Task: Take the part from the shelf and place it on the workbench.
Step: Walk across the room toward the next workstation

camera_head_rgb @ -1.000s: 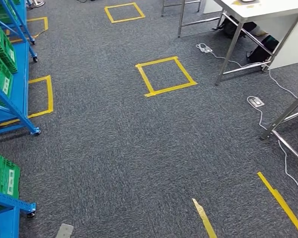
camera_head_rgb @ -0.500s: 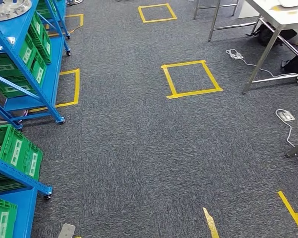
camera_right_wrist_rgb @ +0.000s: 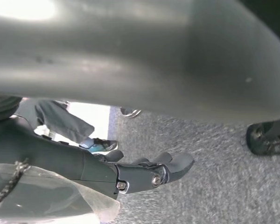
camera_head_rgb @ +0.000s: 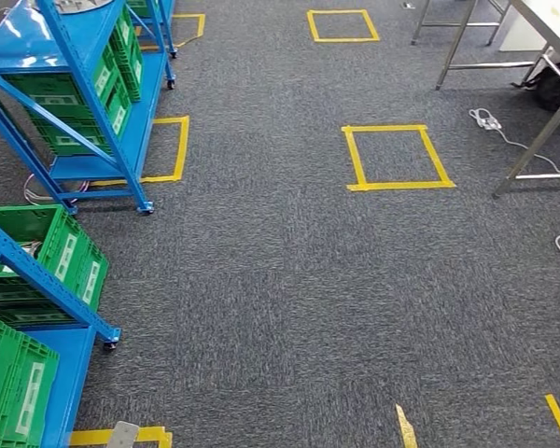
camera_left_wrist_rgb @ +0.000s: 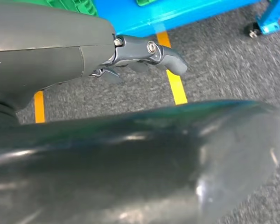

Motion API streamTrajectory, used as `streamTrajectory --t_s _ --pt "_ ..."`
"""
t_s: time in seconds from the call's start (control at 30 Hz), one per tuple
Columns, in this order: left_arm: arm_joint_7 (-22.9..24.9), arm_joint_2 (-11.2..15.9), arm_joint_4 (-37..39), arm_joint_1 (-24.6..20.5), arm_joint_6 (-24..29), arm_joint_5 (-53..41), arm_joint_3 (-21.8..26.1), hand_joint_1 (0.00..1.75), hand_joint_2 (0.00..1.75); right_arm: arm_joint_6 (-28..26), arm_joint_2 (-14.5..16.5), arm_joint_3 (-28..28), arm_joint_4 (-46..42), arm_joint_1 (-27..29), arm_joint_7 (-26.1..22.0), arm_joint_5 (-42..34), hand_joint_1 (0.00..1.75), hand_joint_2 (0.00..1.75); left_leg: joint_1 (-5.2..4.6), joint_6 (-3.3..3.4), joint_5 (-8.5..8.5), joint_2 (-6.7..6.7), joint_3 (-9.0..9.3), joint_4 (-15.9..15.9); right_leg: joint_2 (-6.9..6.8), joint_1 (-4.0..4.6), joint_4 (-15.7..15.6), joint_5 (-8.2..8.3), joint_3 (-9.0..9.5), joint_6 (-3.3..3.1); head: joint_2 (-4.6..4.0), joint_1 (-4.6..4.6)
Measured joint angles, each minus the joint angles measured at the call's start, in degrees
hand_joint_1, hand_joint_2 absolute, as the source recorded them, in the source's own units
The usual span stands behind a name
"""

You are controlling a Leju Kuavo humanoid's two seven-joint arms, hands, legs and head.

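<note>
Two blue shelves stand at the left of the head view, a far shelf (camera_head_rgb: pixel 87 93) and a near shelf (camera_head_rgb: pixel 45 280), both loaded with green bins (camera_head_rgb: pixel 73 257). A silvery part (camera_head_rgb: pixel 80 5) lies on top of the far shelf, cut off by the picture's upper edge. A corner of the white workbench (camera_head_rgb: pixel 555 19) shows at the top right. My left hand (camera_left_wrist_rgb: pixel 145 51) hangs beside my body over the carpet, fingers stretched out and holding nothing. My right hand (camera_right_wrist_rgb: pixel 149 172) hangs the same way, fingers straight and empty.
Grey carpet carries yellow tape squares, one in the middle (camera_head_rgb: pixel 397 157) and one beside the far shelf (camera_head_rgb: pixel 168 149). Metal table legs (camera_head_rgb: pixel 538 140) and a power strip with its cable (camera_head_rgb: pixel 485 119) lie at the right. A person's shoe (camera_right_wrist_rgb: pixel 101 145) shows behind my right hand.
The whole picture has shifted to the right, so the camera has turned left. The blue shelves now take up more of the left side and the workbench has slid toward the right edge.
</note>
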Motion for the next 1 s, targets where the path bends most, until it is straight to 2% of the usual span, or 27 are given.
streamTrajectory --t_s 0.07,0.1,0.13,0.17,0.2,0.27,0.3,0.33,0.43,0.47,0.53,0.6,0.63,0.67,0.7,0.73,0.77,0.8,0.83,0.87,0.93,0.97,1.0 --pt "0.0 0.0 0.0 -0.2 0.0 -0.1 0.1 0.0 0.0 0.0 0.0 0.0 0.0 0.2 0.0 0.0 0.0 0.0 -0.11 0.46 0.06 -0.5 -0.14 0.0 2.02 -0.05 7.8 -3.76 -3.86 0.07 0.0 0.17" --pt "0.0 0.0 0.0 -0.2 0.0 -0.2 0.1 0.0 0.0 0.0 0.0 0.0 0.0 0.3 0.0 0.0 0.0 0.0 -0.27 0.56 0.05 -0.81 -0.18 0.0 2.38 -0.02 11.7 -5.07 -5.9 -0.02 0.0 0.16" --pt "0.0 0.0 0.0 -0.2 0.0 -0.3 0.2 0.0 0.0 0.0 0.0 0.0 0.0 0.5 0.0 0.0 0.0 0.0 -0.45 0.61 0.03 -1.16 -0.16 0.0 2.55 0.03 14.0 -5.33 -7.27 -0.21 0.0 0.16" --pt "0.0 0.0 0.0 -0.2 0.0 -0.3 0.2 0.0 0.0 -0.1 0.0 0.0 0.0 0.6 0.0 0.0 0.0 0.0 -0.62 0.67 0.0 -1.53 -0.08 0.0 2.65 0.13 14.0 -4.41 -7.63 -0.5 0.0 0.15" --pt "0.0 0.0 0.0 -0.2 0.0 -0.4 0.2 0.0 0.0 -0.1 0.0 0.0 0.0 0.7 0.0 0.0 0.0 0.0 -0.76 0.72 -0.05 -1.9 0.05 0.0 2.75 0.29 11.6 -2.42 -6.82 -0.9 0.0 0.14" --pt "0.0 -0.1 0.0 -0.3 0.1 -0.4 0.3 0.0 0.0 -0.1 0.0 0.0 0.0 0.7 0.1 0.1 0.0 0.0 -0.94 0.76 -0.17 -2.5 0.27 0.0 3.32 0.83 3.5 2.04 -3.4 -1.94 0.0 0.11" --pt "0.0 -0.1 0.0 -0.3 0.1 -0.5 0.4 0.0 0.0 -0.2 0.0 0.0 0.0 0.6 0.0 0.1 0.0 0.0 -0.99 0.67 -0.22 -2.74 0.23 0.1 3.58 1.05 0.2 3.24 -1.82 -2.31 0.0 0.13" --pt "0.0 -0.2 0.0 -0.4 0.1 -0.5 0.4 0.0 0.0 -0.2 0.0 0.0 0.0 0.6 -0.1 0.1 0.0 0.0 -0.99 0.5 -0.21 -2.89 0.1 0.1 3.79 1.23 -1.7 3.66 -0.9 -2.55 0.0 0.1" --pt "0.0 -0.3 0.0 -0.3 0.1 -0.7 0.5 0.0 0.0 -0.2 0.0 0.0 -0.1 0.6 -0.2 0.2 0.0 0.0 -0.81 -0.29 -0.23 -3.16 -0.15 0.2 3.55 1.21 -3.1 3.76 -0.24 -2.73 0.0 0.09" --pt "0.0 -0.2 0.0 -0.3 0.1 -0.8 0.6 0.0 0.0 -0.2 0.0 0.0 -0.1 0.6 -0.1 0.2 0.0 0.0 -0.82 -0.56 -0.87 -2.96 -0.39 0.9 3.34 1.05 -3.4 3.97 -0.02 -2.88 0.0 0.04" --pt "0.0 -0.1 0.0 -0.4 0.1 -0.9 0.6 0.0 0.0 -0.2 0.0 0.0 -0.1 0.6 0.0 0.2 0.0 0.0 -0.73 -1.15 -3.83 -2.31 -2.23 5.4 2.71 0.73 -4.1 4.28 0.36 -3.2 0.0 -0.09" --pt "0.0 -0.1 0.0 -0.4 0.1 -1.1 0.6 0.0 0.0 -0.2 0.0 0.0 -0.1 0.7 0.0 0.2 0.0 0.0 -0.41 -1.78 -7.38 -1.84 -5.67 12.9 2.03 0.73 -4.2 4.21 0.42 -3.37 0.0 -0.13" --pt "0.0 -0.1 0.0 -0.4 0.1 -1.1 0.6 0.0 0.0 -0.2 0.0 0.0 -0.1 0.7 0.0 0.3 0.0 0.0 -0.22 -2.05 -8.06 -1.71 -6.88 15.5 1.69 0.72 -4.2 4.16 0.45 -3.35 0.0 -0.12" --pt "0.0 0.0 0.0 -0.4 0.1 -1.2 0.6 0.0 0.0 -0.2 0.0 0.0 -0.1 0.7 0.0 0.3 0.0 0.0 -0.04 -2.28 -7.63 -1.58 -7.21 16.2 1.32 0.67 -4.1 4.08 0.52 -3.29 0.0 -0.13" --pt "0.0 0.0 0.0 -0.3 0.1 -1.2 0.6 0.0 0.0 -0.2 0.0 0.0 -0.1 0.7 0.0 0.3 0.0 0.0 0.13 -2.49 -6.05 -1.34 -6.39 14.4 0.94 0.6 -4.1 3.97 0.67 -3.17 0.0 -0.14" --pt "0.0 0.0 0.0 -0.3 0.1 -1.2 0.6 0.0 0.0 -0.2 0.0 0.0 -0.1 0.7 0.0 0.4 0.0 0.0 0.29 -2.66 -3.8 -0.82 -4.64 10.9 0.55 0.51 -4.0 3.8 0.87 -2.97 0.0 -0.14" --pt "0.0 0.0 0.0 -0.4 0.1 -1.2 0.6 0.0 0.0 -0.2 0.0 0.0 -0.1 0.7 0.0 0.4 0.0 0.0 0.34 -2.81 -1.95 0.33 -2.69 6.8 0.15 0.51 -3.9 3.58 1.06 -2.69 0.0 -0.16" --pt "0.0 0.0 0.0 -0.5 0.1 -1.2 0.6 0.0 0.0 -0.2 0.0 0.0 -0.2 0.7 0.0 0.4 0.0 0.0 0.29 -2.67 -0.66 1.34 -1.13 3.4 -0.22 0.62 -3.7 3.29 1.09 -2.34 0.0 -0.21" --pt "0.0 0.0 0.0 -0.6 0.1 -1.2 0.6 0.0 0.0 -0.2 0.0 0.0 -0.2 0.7 0.0 0.4 0.0 0.0 0.18 -2.36 -0.1 2.11 -0.28 1.3 -0.68 0.76 -3.4 3.04 1.11 -2.03 0.0 -0.18" --pt "-0.1 -0.1 0.0 -0.7 0.1 -1.3 0.6 0.0 0.0 -0.2 0.0 0.0 -0.2 0.6 0.0 0.5 0.0 0.0 -0.03 -1.94 -0.16 2.43 -0.11 0.5 -1.16 0.9 -3.3 2.87 1.11 -1.76 0.0 -0.15" --pt "-0.1 -0.1 0.0 -0.6 0.1 -1.3 0.6 0.0 0.0 -0.2 0.0 0.0 -0.2 0.4 0.0 0.5 0.0 0.0 -0.2 -0.91 -0.02 1.43 -0.39 0.4 -2.17 0.89 -3.2 2.58 1.17 -1.29 0.0 -0.09" --pt "-0.1 0.0 0.0 -0.5 0.1 -1.3 0.6 0.0 0.0 -0.2 0.0 0.0 -0.2 0.4 0.0 0.5 0.0 0.0 -0.19 -0.52 0.1 0.91 -0.43 0.3 -1.89 0.77 -2.8 2.08 1.01 -0.98 0.0 -0.02" --pt "-0.1 0.0 0.0 -0.5 0.1 -1.3 0.7 0.0 0.0 -0.2 0.0 0.0 -0.2 0.3 0.0 0.5 0.0 0.0 -0.12 -0.13 0.25 0.39 -0.48 0.2 -1.02 0.62 -1.4 0.97 0.32 -0.69 0.0 0.1"
